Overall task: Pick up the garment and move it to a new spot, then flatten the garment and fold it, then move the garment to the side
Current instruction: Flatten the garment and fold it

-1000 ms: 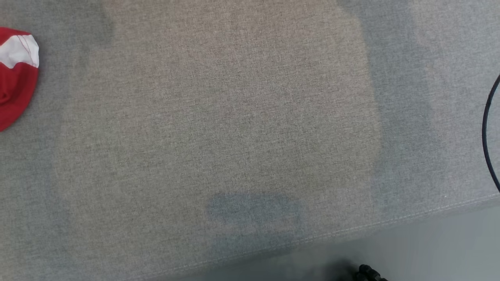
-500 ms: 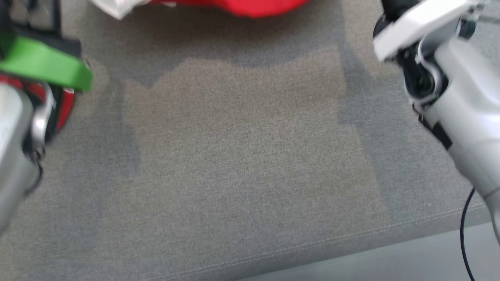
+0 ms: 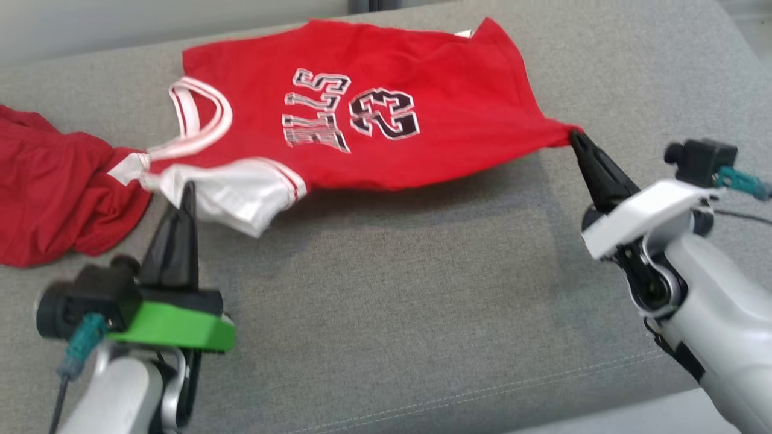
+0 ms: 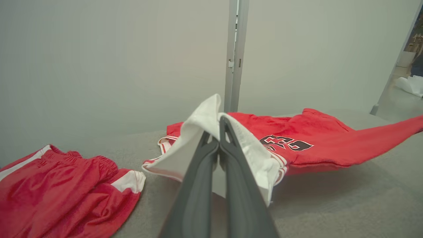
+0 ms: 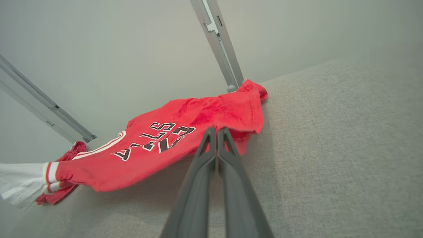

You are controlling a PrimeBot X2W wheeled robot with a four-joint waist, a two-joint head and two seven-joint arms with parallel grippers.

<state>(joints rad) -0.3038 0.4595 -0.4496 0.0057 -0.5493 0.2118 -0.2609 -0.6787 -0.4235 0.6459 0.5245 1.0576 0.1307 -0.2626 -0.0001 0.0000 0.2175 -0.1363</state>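
Note:
The garment (image 3: 374, 120) is a red jersey with white trim and black "23" lettering, stretched across the far half of the grey cushion and partly lifted off it. My left gripper (image 3: 189, 185) is shut on the jersey's white sleeve (image 4: 205, 132), which drapes over both fingers in the left wrist view. My right gripper (image 3: 573, 135) is shut on the jersey's red bottom corner (image 5: 231, 124), pulling it out into a point. The jersey (image 5: 158, 142) sags between the two grips, and its far edge rests on the cushion.
A second red garment, shorts with a white stripe (image 3: 54, 193), lies bunched at the left edge of the cushion (image 3: 392, 289). The cushion's stitched front edge (image 3: 482, 392) runs along the bottom. A pale wall with a metal post (image 4: 234, 56) stands behind.
The head camera has tilted up, so the jersey and both grippers have come fully into the picture. The arms themselves have moved too.

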